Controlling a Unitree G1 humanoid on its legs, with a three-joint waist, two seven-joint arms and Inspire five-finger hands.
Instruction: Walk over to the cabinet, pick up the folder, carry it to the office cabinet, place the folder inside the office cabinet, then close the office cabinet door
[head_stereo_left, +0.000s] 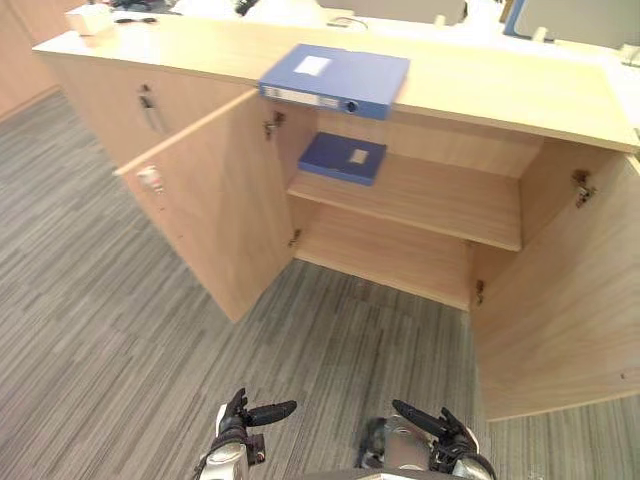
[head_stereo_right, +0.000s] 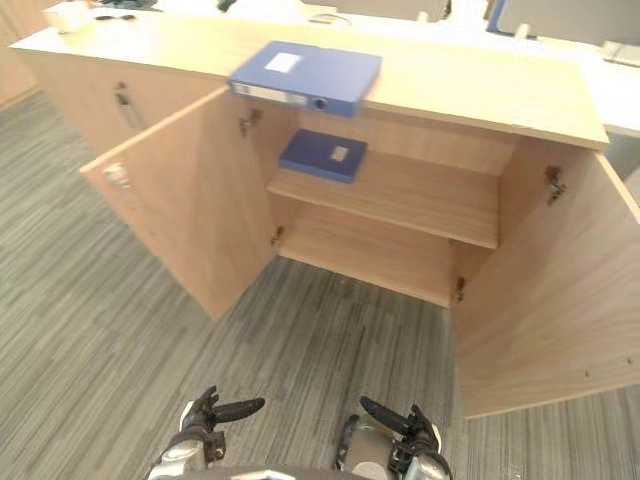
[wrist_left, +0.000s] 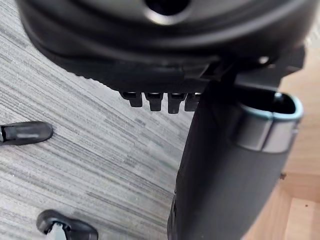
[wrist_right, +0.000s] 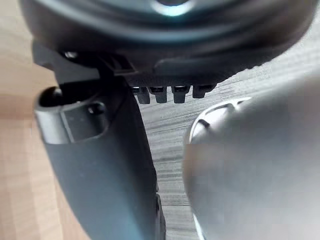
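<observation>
Your left hand (head_stereo_left: 241, 424) and right hand (head_stereo_left: 446, 436) hang released, empty; step toward twelve o'clock and grasp the folder (head_stereo_left: 335, 78) at the counter (head_stereo_left: 500, 85) edge.

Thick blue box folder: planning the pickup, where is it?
Left eye view, upper centre: the blue box folder lies at the wooden cabinet top's front edge, above the dark-blue folder on the shelf.

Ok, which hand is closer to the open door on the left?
Left. The left hand hangs over the floor in front of that door; the right hand is farther over, nearer the other open door.
</observation>
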